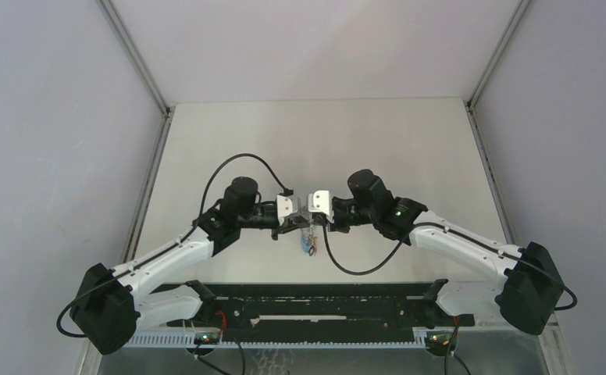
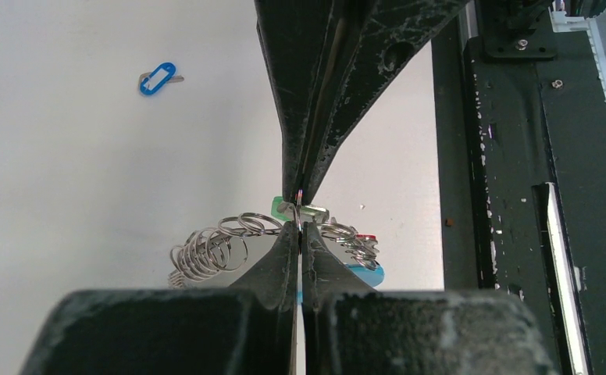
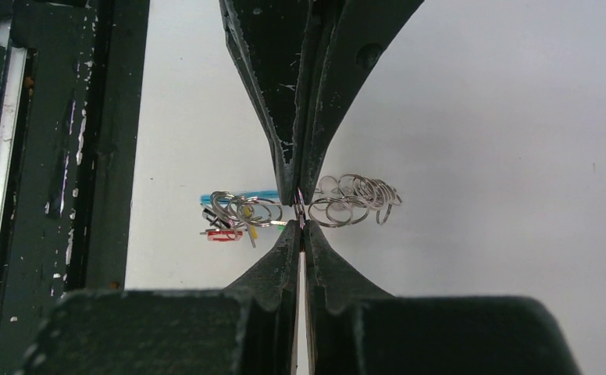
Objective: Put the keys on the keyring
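White table [image 1: 323, 141] spreads under both arms, which meet tip to tip over its middle. Left gripper [image 2: 300, 230] and right gripper [image 3: 300, 228] each pinch tight on the keyring [image 3: 237, 192] from opposite sides, gripping its thin wire. Silver links [image 3: 358, 199] fan out on either side of the fingertips. Red, yellow, black and green tagged keys [image 3: 223, 234] hang bunched by the blue sleeve. One blue-tagged key [image 2: 158, 78] lies well apart on the table
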